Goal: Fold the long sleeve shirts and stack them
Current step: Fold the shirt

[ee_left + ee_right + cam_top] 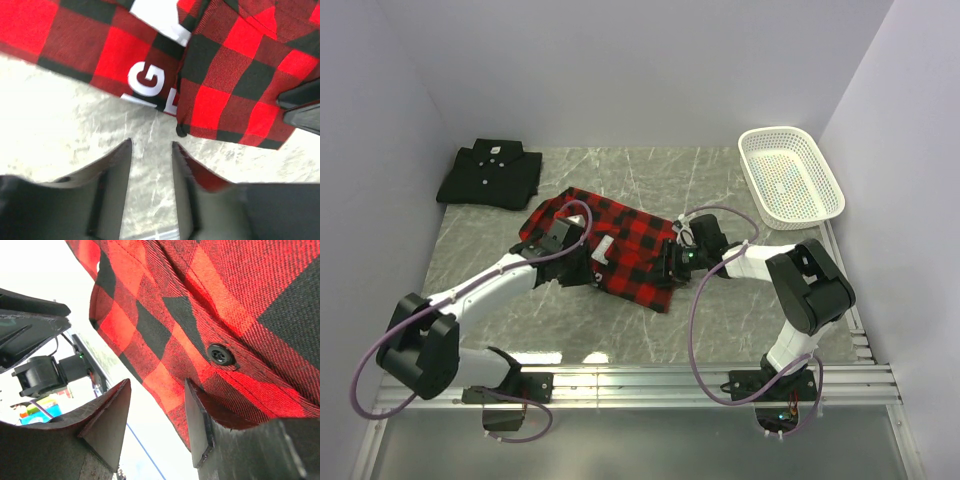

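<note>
A red-and-black checked plaid cloth shirt (pixel 620 250) lies partly folded at the middle of the grey marbled tabletop (pixel 640 165), its long axis running from far left to near right. A plain black collared cloth shirt (pixel 490 177) sits folded at the far left, collar to the far side, and a white plastic mesh basket (pixel 775 131) stands at the far right. The left gripper (pixel 152 145) hovers low at the plaid's near left edge, jaws apart over bare tabletop, just short of the hem below the white block letters (pixel 145 82). The right gripper (pixel 156 385) sits at the near right end, jaws apart, with the hem by a black button (pixel 220 355) draped against one finger but not pinched. Which way the plaid's collar points cannot be told. The cloth looks light, limp and not slippery, likely to sag and crease when lifted, so pinching two hem corners through all layers seems wisest.
</note>
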